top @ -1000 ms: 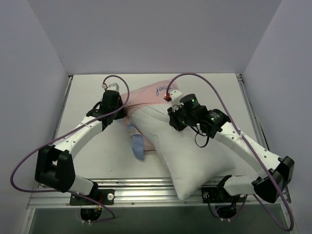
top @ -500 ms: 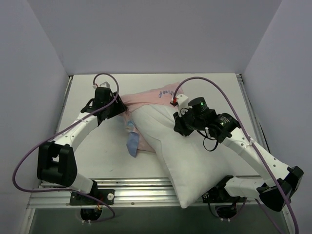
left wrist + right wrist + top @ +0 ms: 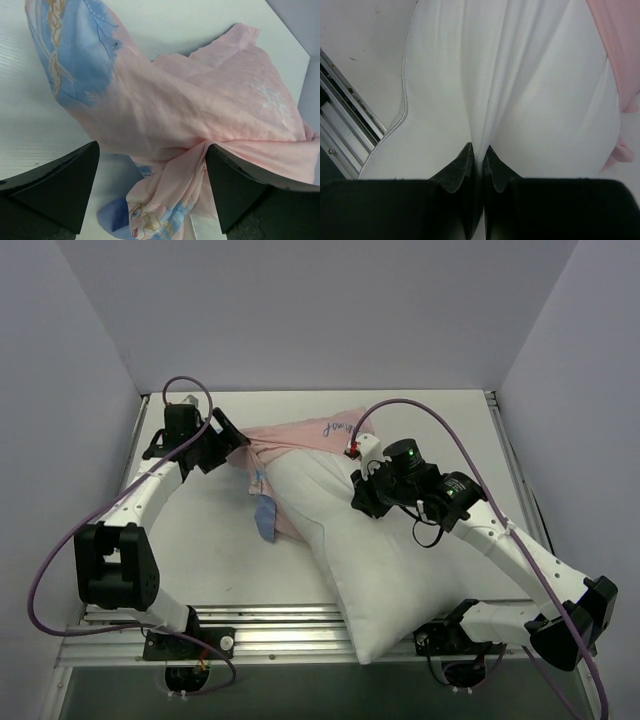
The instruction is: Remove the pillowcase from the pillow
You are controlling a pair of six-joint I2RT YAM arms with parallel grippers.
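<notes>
The white pillow (image 3: 375, 560) lies slantwise from the table's middle to its near edge, over the rail. A pinched fold of the pillow (image 3: 485, 75) sits in my right gripper (image 3: 362, 496), whose fingertips (image 3: 479, 156) are shut on it. The pillowcase (image 3: 300, 436), pink side out, is bunched round the pillow's far end, and a blue printed flap (image 3: 264, 516) hangs to the left. My left gripper (image 3: 226, 432) stands open at the pillowcase's left edge. In the left wrist view the pink and blue pillowcase (image 3: 165, 100) lies loose between the wide fingers (image 3: 60, 187).
The white table (image 3: 190, 530) is walled on three sides. A metal rail (image 3: 270, 620) runs along its near edge under the pillow's lower corner, and the same rail (image 3: 347, 132) shows in the right wrist view. Purple cables loop off both arms.
My left gripper has opened, let go of the pillowcase and drawn back to the left. The right arm, still pinching the pillow, hardly moved, and the pillow lies about where it was.
</notes>
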